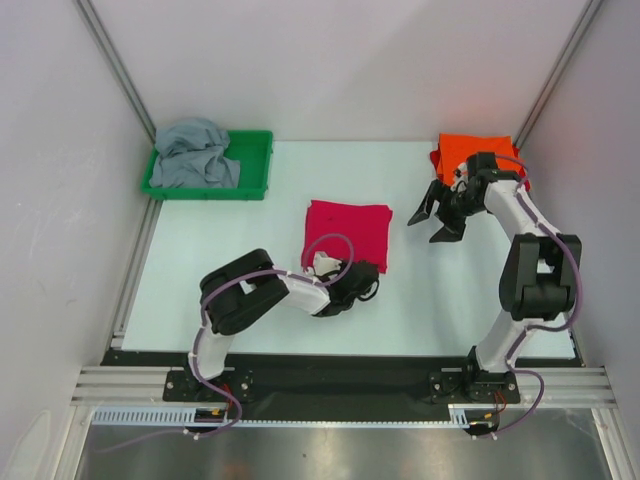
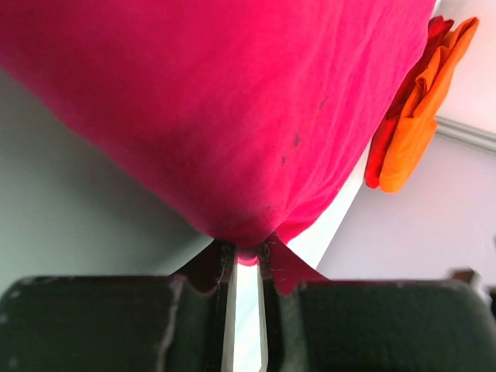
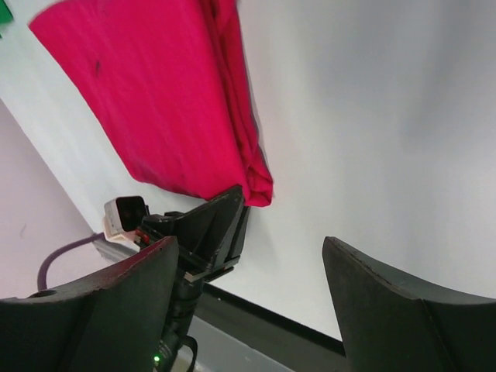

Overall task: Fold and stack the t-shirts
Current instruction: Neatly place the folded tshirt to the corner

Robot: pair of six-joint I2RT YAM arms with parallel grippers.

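Note:
The crimson-pink t-shirt (image 1: 347,232) lies folded in a rough square on the white table's middle. My left gripper (image 1: 366,281) is at its near right corner, shut on a pinch of the pink cloth (image 2: 232,116), which is held between the fingertips (image 2: 246,249). The bright orange t-shirt (image 1: 475,155) lies folded at the far right and also shows in the left wrist view (image 2: 415,108). My right gripper (image 1: 432,218) is open and empty, just left of the orange shirt, facing the pink shirt (image 3: 155,101). The grey t-shirt (image 1: 195,155) lies crumpled in the tray.
A green plastic tray (image 1: 255,165) stands at the far left corner of the table. Grey walls and metal frame posts enclose the table on both sides. The left gripper (image 3: 221,225) and its cable show in the right wrist view.

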